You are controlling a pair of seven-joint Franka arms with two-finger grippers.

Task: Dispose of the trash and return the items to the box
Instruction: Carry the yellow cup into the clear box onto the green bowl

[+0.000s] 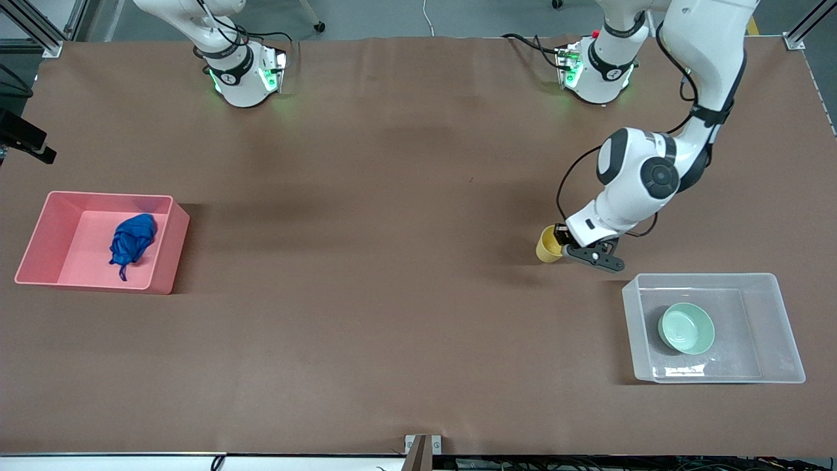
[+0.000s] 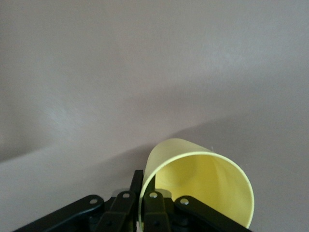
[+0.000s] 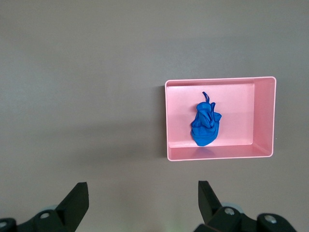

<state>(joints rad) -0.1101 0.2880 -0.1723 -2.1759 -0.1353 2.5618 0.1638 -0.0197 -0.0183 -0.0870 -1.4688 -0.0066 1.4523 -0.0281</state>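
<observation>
My left gripper (image 1: 565, 248) is shut on the rim of the small yellow cup (image 1: 548, 244), one finger inside and one outside. It holds the cup tilted just above the table, close to the clear box (image 1: 706, 280). The left wrist view shows the cup (image 2: 203, 183) pinched between the left gripper's (image 2: 144, 180) fingers. The mint-green bowl (image 1: 686, 328) lies in the box. The blue wad of trash (image 1: 133, 238) lies in the pink bin (image 1: 167, 245). My right gripper (image 3: 142, 191) is open and empty, high above the table, looking down at the wad (image 3: 205, 124) in the bin (image 3: 219, 157).
The pink bin stands at the right arm's end of the table, the clear box at the left arm's end, nearer the front camera. Both arm bases stand along the table's edge farthest from that camera. Brown table surface lies between bin and box.
</observation>
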